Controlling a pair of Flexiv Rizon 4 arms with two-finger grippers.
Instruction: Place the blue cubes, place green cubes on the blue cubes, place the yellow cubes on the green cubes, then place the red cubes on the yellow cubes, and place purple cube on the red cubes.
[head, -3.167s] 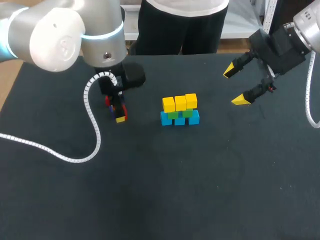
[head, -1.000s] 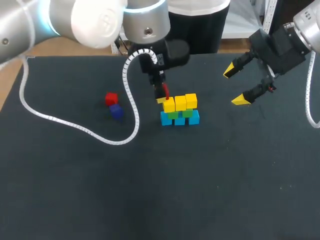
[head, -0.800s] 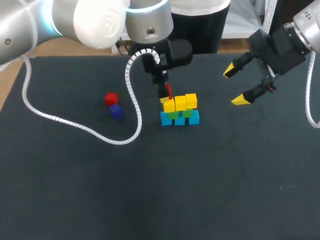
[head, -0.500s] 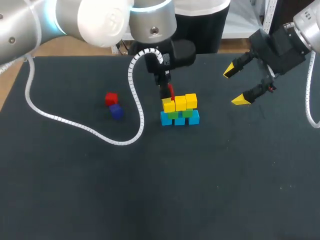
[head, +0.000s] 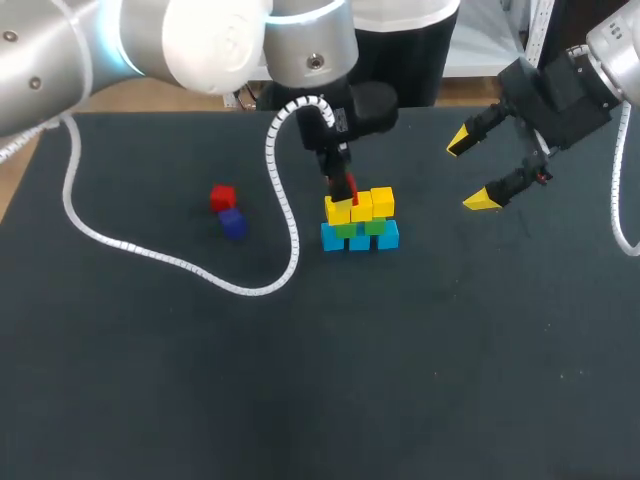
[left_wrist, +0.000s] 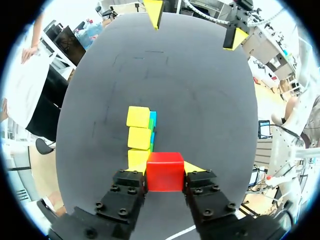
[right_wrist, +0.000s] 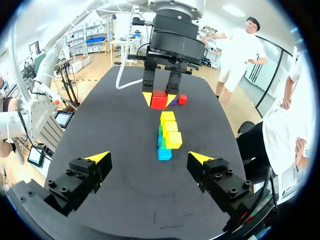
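Your left pincer (head: 343, 192) clamps one small red cube (left_wrist: 165, 171) just above three yellow cubes (head: 360, 205), stacked on two green cubes (head: 358, 228) and three blue cubes (head: 360, 240). One loose red cube (head: 223, 198) and one purple cube (head: 232, 223) lie well aside; your right pincer (head: 470, 173) gapes wide.

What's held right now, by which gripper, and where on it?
The left gripper holds a red cube by two opposite side faces. The right gripper is open and holds nothing.
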